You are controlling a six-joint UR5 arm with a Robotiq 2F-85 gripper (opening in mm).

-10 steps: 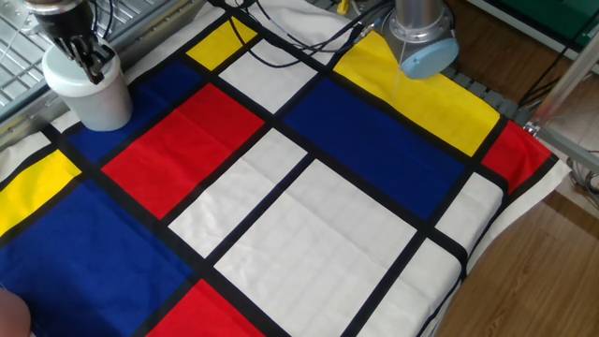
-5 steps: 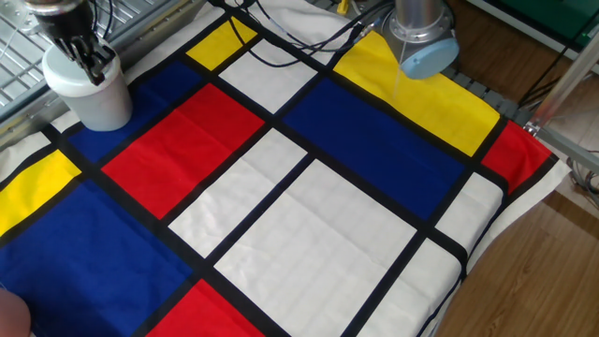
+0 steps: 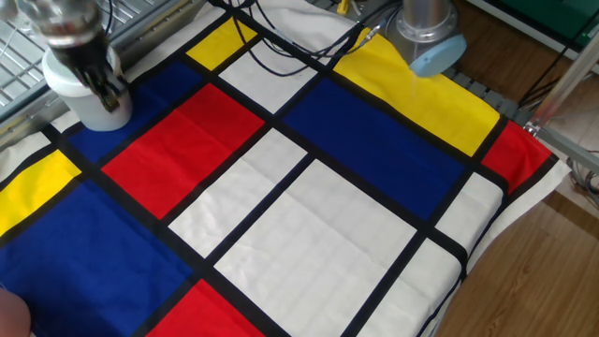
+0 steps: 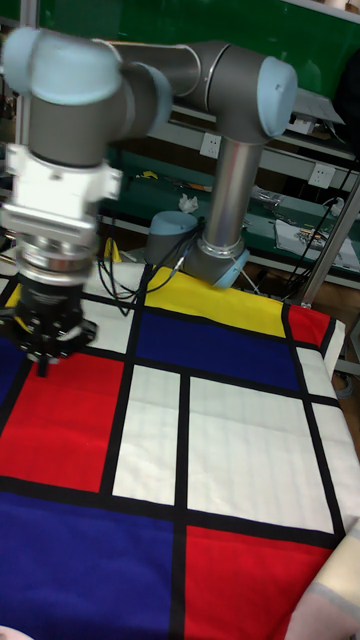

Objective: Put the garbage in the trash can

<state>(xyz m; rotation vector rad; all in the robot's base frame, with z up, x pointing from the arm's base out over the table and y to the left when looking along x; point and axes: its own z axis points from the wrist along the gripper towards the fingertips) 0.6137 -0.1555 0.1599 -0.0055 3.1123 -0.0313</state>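
The trash can (image 3: pixel 92 114), a plain white cup, stands on a blue patch at the far left of the fixed view. My gripper (image 3: pixel 109 91) hangs right over its rim, motion-blurred, with its dark fingers in front of the cup's opening. The garbage is not visible in either view. In the tall fixed view the gripper (image 4: pixel 43 362) is blurred at the left edge above a red patch, its fingers tapering to a narrow tip. The blur hides whether they are open or shut, and the cup does not show there.
The table wears a cloth of red, blue, yellow and white blocks (image 3: pixel 309 234). Black cables (image 3: pixel 281 42) trail across the back towards the arm's base (image 3: pixel 426 37). A metal rack (image 3: pixel 19 56) stands at the far left, and the table edge drops off at the right.
The gripper held still at the cup's rim, then shifted slightly right and towards the front, now blurred with motion. The arm's base joint has turned a little.
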